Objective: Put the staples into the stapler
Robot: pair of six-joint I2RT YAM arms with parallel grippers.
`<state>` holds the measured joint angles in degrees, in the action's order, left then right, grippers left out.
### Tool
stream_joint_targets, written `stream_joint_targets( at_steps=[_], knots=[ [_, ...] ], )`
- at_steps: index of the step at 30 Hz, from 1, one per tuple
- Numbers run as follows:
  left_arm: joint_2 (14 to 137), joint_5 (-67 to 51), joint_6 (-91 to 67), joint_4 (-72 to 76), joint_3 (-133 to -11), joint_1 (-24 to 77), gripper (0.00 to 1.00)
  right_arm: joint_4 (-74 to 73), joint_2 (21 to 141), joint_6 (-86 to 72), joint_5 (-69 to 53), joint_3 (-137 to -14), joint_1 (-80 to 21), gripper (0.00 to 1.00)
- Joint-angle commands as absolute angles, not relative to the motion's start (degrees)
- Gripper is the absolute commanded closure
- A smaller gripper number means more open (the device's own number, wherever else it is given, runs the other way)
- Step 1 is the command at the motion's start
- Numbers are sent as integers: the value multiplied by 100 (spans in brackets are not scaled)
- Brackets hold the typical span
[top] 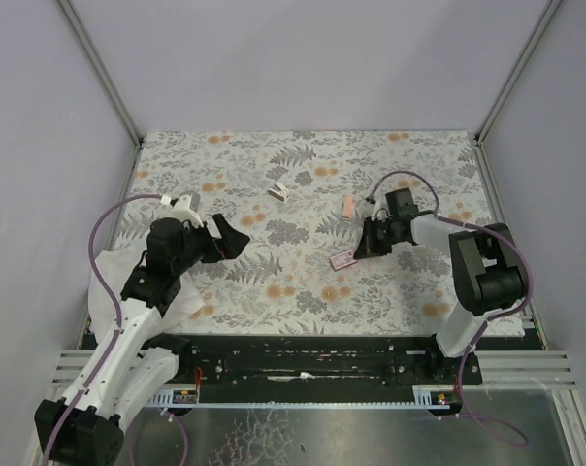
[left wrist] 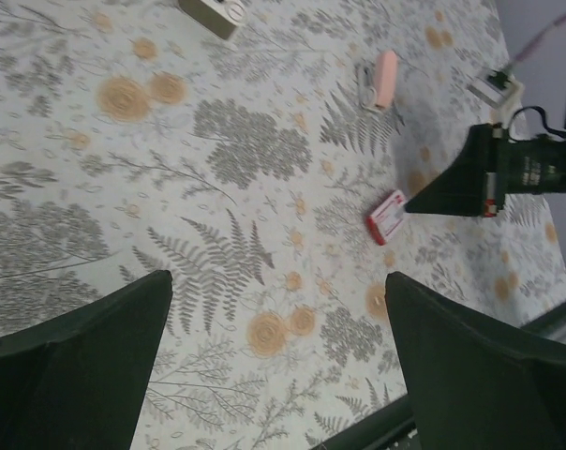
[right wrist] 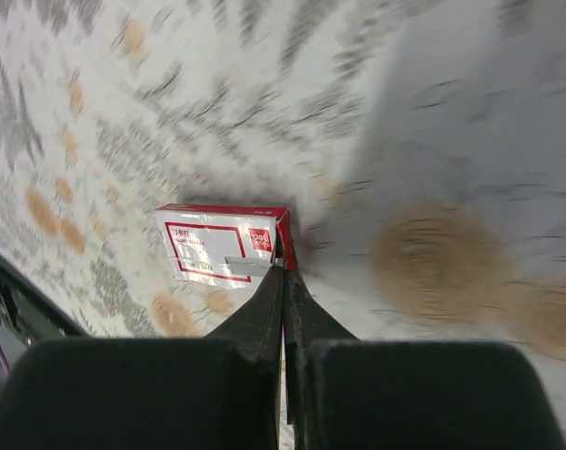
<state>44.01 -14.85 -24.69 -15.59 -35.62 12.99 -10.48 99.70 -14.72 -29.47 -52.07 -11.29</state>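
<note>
Little is done yet: the small flat red cardboard staple box (top: 342, 258) with its pale label appears unopened, between the table's centre and right edge. The right tool (right wrist: 283, 264), pressed fully closed, touches its corner and grips nothing evident. The left tool (left wrist: 278, 281) gapes wide, empty. Label print is blurred and unreadable.
</note>
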Motion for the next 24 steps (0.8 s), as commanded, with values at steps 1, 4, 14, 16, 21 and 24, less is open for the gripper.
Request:
stream_joint_targets(
  at_steps=[1, 4, 14, 16, 21, 24],
  knots=[
    [4310, -1967, -2834, -710, -3256, 1664, 6, -1170, 9639, -1418, -3216, -5062, -1819, 100],
    [4448, -1988, -3083, -181, -2969, 2069, 7, -974, 9580, -1563, -3426, -5000, -1981, 100],
    [6445, -988, -1860, 1322, -3183, 4441, 12, -423, 8477, -1763, -2740, -4648, -1969, 32],
    [6973, -838, -1443, 1459, -3396, 4832, 13, -192, 8227, -1811, -2519, -4459, -1945, 30],
    [7987, -636, -865, 1905, -3679, 5281, 15, 111, 8121, -2013, -2414, -4178, -1810, 38],
    [8293, -215, -1302, 2036, -3662, 5275, 22, 375, 8391, -2045, -2841, -4162, -1809, 49]
  ],
)
